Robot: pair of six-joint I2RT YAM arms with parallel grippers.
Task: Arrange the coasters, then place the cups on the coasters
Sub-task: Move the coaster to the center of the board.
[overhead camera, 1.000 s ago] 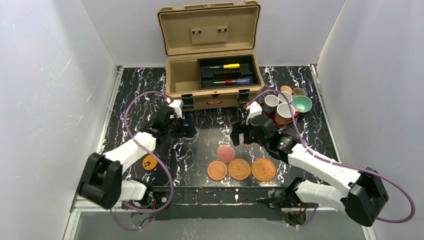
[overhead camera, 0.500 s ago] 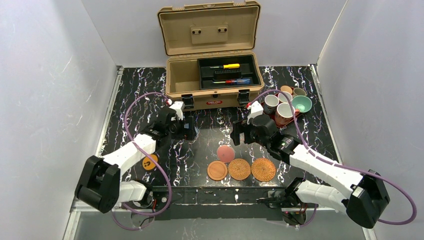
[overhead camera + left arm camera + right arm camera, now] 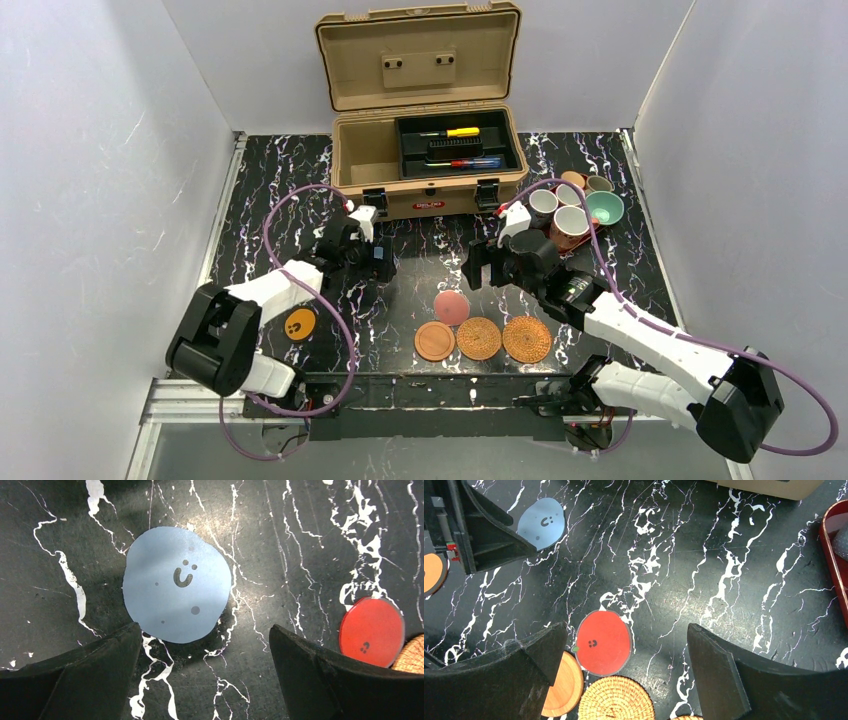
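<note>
My left gripper hovers open just near of the blue-grey coaster, nothing between its fingers. My right gripper is open above the pinkish-red coaster. In a row before it lie the wooden coaster and two woven coasters. The orange coaster with black marks lies near the left arm. The cups stand clustered at the back right: white mugs, a teal cup, an orange cup, a grey-olive cup.
An open tan toolbox with screwdrivers in a black tray stands at the back centre. The cups sit on a dark red tray. White walls close in both sides of the black marbled table.
My left gripper has come down a little, staying open over the blue-grey coaster. The right arm has barely moved.
</note>
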